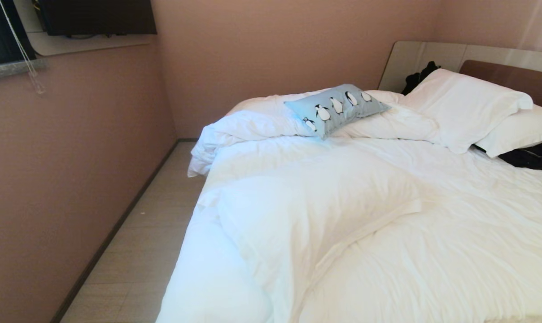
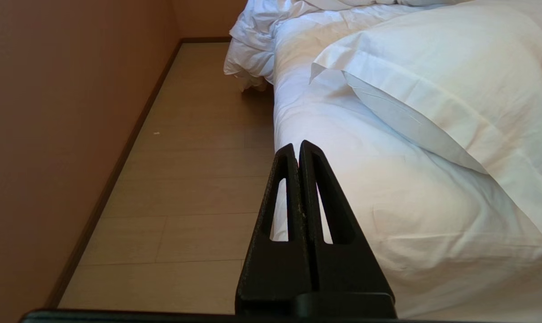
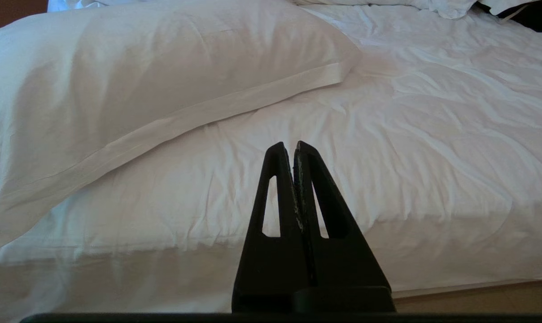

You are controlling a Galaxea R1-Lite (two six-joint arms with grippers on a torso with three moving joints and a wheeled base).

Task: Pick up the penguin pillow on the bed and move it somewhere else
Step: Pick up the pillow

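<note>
currently the penguin pillow (image 1: pixel 336 109) lies on the rumpled duvet near the far left corner of the bed (image 1: pixel 387 215), away from the headboard. both hands are low by the near edge, left hand (image 2: pixel 296 147) and right hand (image 3: pixel 289 147) clenched, grasping nothing.

Pink walls (image 1: pixel 73 148), wood floor (image 1: pixel 136 251), black clothes (image 1: pixel 533 157).

The light-blue penguin pillow (image 1: pixel 337 109) lies tilted on the bed's (image 1: pixel 365 215) rumpled white duvet.
</note>
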